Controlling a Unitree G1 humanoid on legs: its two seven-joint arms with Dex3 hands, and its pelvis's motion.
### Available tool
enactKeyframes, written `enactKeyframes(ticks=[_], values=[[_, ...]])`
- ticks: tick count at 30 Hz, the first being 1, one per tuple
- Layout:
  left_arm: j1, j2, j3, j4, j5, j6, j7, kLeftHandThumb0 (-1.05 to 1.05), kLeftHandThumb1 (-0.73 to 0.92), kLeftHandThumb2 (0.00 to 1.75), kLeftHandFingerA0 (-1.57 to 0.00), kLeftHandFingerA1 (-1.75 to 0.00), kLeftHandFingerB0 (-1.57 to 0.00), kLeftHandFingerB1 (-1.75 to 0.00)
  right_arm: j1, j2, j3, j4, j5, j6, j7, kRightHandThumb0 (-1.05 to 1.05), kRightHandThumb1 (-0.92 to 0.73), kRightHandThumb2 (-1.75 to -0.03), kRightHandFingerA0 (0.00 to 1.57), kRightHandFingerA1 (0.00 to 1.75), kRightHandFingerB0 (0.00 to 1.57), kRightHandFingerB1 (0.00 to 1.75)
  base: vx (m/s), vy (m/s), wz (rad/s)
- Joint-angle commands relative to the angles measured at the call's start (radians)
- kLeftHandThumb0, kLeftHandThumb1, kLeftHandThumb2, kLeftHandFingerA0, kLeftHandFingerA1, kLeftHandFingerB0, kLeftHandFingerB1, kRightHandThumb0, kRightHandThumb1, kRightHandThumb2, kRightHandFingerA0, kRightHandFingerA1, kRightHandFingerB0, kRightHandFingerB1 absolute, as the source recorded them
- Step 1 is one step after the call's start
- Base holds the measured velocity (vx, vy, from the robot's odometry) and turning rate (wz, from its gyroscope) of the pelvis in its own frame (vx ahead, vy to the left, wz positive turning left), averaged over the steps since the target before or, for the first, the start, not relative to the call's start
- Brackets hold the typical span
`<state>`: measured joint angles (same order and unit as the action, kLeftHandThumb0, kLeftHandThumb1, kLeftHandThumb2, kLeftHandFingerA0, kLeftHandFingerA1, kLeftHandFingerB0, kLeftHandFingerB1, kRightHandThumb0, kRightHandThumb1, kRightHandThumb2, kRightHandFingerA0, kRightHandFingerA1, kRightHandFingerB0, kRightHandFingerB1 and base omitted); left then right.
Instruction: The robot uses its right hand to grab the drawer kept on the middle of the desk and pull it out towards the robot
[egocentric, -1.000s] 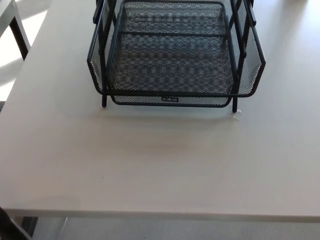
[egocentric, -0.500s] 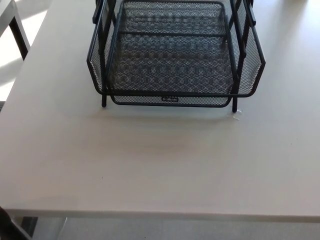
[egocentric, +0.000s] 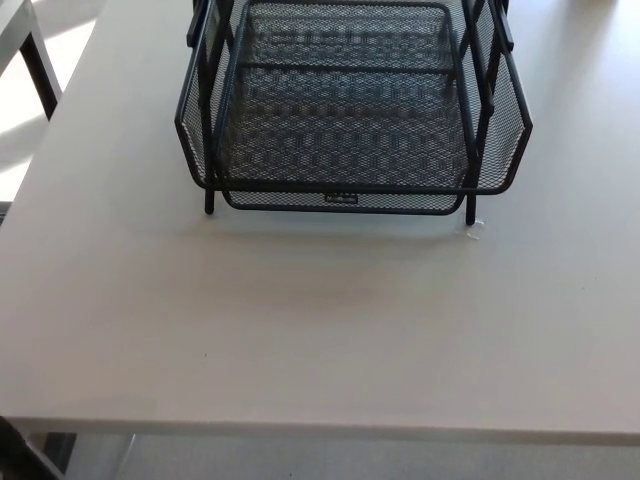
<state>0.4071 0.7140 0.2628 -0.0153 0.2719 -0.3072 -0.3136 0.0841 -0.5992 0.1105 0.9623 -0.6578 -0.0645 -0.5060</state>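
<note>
Pale grey desk top (egocentric: 320, 330) is carrying the black wire-mesh drawer tray (egocentric: 345, 120), its labelled front edge (egocentric: 340, 198) facing the robot for pulling; neither hand is showing.

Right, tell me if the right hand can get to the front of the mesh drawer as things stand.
Probably yes, though the right hand is not in view. The drawer faces the robot, and the desk in front of it is bare, so nothing visible blocks a straight approach.
</note>
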Motion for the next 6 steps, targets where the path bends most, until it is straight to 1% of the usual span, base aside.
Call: enactKeyframes(ticks=[1, 2, 3, 4, 6], values=[[0.004, 0.000, 0.006, -0.001, 0.008, 0.013, 0.007, -0.29, 0.57, 0.58, -0.81, -0.81, -0.79, -0.54, 0.002, -0.033, 0.010, -0.001, 0.018, 0.009, -0.017, -0.92, -0.60, -0.93, 0.59, 0.78, 0.12, 0.43, 0.00, 0.000, 0.00], [0.001, -0.007, 0.007, 0.004, -0.003, 0.018, 0.006, -0.29, 0.57, 0.57, -0.82, -0.81, -0.80, -0.53, 0.005, -0.030, 0.003, 0.005, 0.027, -0.016, -0.045, -0.80, -0.66, -0.60, 0.64, 0.75, 0.21, 0.35, 0.00, 0.000, 0.00], [0.003, -0.007, 0.007, 0.002, -0.003, 0.018, 0.005, -0.28, 0.57, 0.57, -0.81, -0.80, -0.80, -0.52, 0.004, -0.029, 0.004, 0.005, 0.026, -0.012, -0.047, -0.80, -0.66, -0.60, 0.58, 0.76, 0.18, 0.35, 0.00, 0.000, 0.00], [0.005, -0.006, 0.009, -0.002, -0.002, 0.018, 0.004, -0.28, 0.57, 0.57, -0.81, -0.80, -0.80, -0.52, 0.002, -0.028, 0.007, 0.006, 0.023, 0.000, -0.045, -0.80, -0.66, -0.60, 0.58, 0.76, 0.18, 0.35, 0.00, 0.000, 0.00], [0.007, -0.006, 0.010, -0.004, -0.001, 0.016, 0.004, -0.28, 0.58, 0.57, -0.81, -0.80, -0.80, -0.52, 0.000, -0.028, 0.008, 0.017, 0.024, -0.013, -0.054, -0.81, -0.66, -0.60, 0.59, 0.76, 0.19, 0.35, 0.00, 0.000, 0.00]])
